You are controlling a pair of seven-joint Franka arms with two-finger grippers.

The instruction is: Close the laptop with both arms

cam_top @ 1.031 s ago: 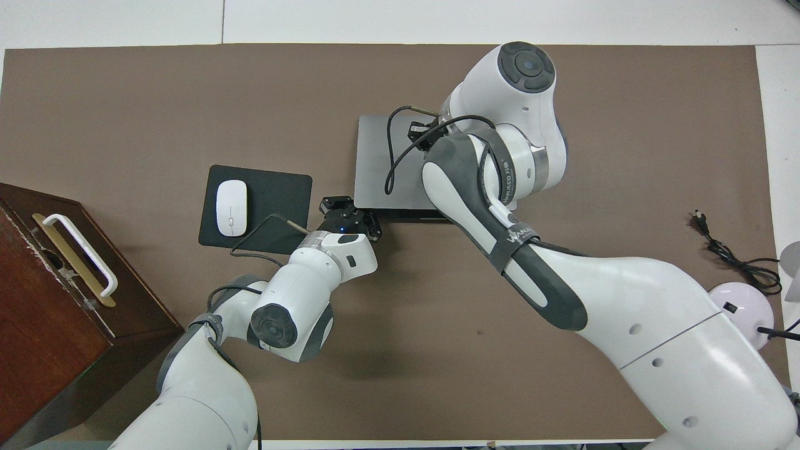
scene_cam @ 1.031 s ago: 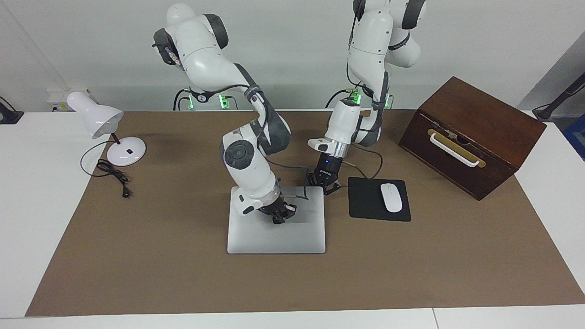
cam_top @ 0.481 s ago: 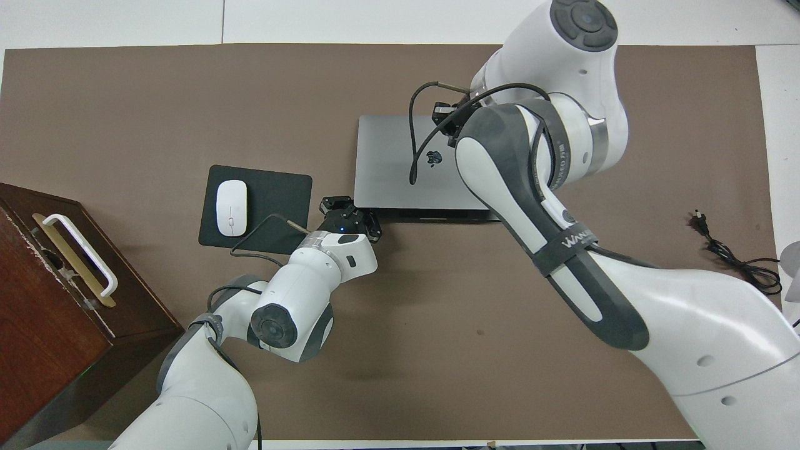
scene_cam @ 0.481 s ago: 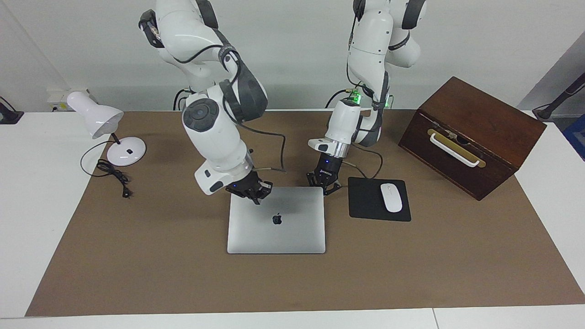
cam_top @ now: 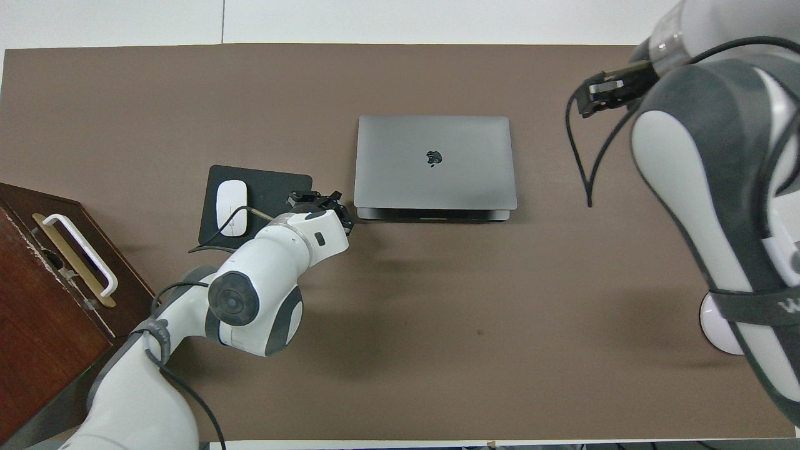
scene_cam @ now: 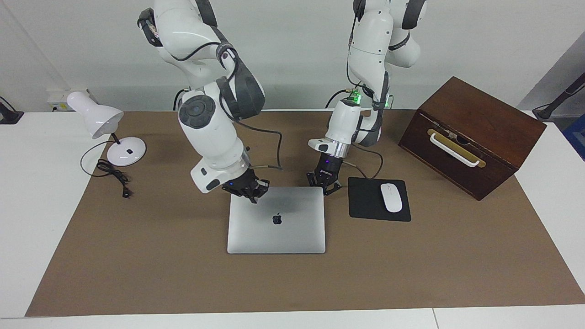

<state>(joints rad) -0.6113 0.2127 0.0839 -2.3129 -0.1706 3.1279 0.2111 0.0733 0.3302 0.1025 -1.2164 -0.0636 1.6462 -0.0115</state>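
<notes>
Silver laptop (scene_cam: 276, 220) (keyboard hidden), lid down

A plain pale wall (scene_cam: 283, 55) spans twelve o'clock. A white table (scene_cam: 27, 219) carries a brown mat (scene_cam: 411, 265); soft, even light casts faint shadows. A dark stand (scene_cam: 560, 103) leans at two o'clock.

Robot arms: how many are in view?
2. The left gripper is beside the closed laptop's corner nearest the black mouse pad. The right gripper is high up, off to the right of the laptop.
</notes>
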